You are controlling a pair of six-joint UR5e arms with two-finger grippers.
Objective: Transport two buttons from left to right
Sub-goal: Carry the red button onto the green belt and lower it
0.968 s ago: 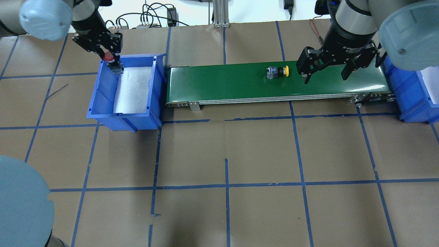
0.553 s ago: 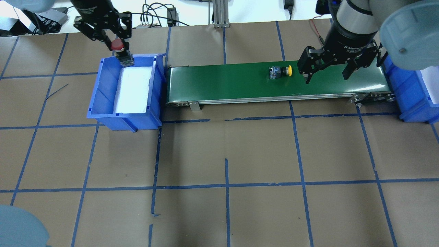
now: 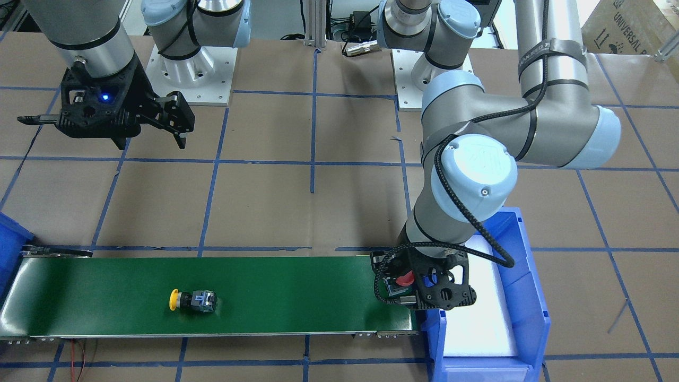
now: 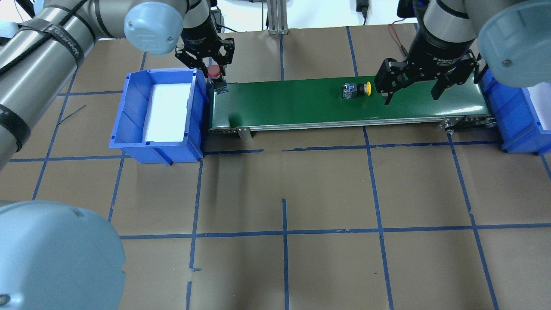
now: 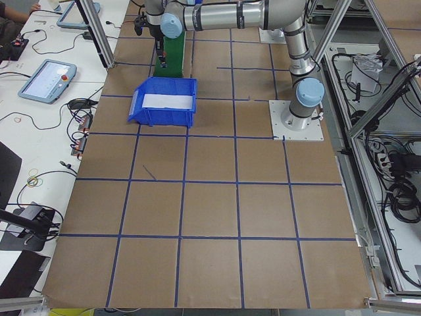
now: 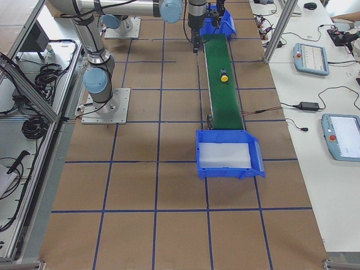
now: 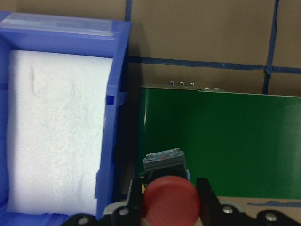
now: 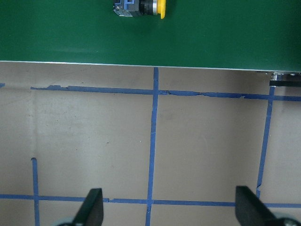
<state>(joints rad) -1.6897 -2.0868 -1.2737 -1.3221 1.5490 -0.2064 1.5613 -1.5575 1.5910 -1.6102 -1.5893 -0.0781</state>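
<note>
Beside the left blue bin (image 4: 129,116), over the green belt's (image 4: 292,105) left end, the red button (image 7: 170,202) is clamped in the left gripper (image 4: 214,74); whether the belt is touched cannot be told. Further right, the yellow button (image 4: 356,89) is laid sideways on the belt, near the right gripper (image 4: 410,98), held wide open.

The overhead camera looks forward and down from behind the robot onto the tabletop (image 4: 327,185), with the green belt (image 4: 292,105) lying across the far part. The front camera faces the robot and looks steeply down; both views share the belt and the blue bin (image 3: 530,307). Two end cameras look along the tabletop from far off. The left wrist camera sits close over the red button (image 7: 170,202). The right wrist camera looks down on the yellow button (image 8: 140,6) and the belt's edge.
</note>
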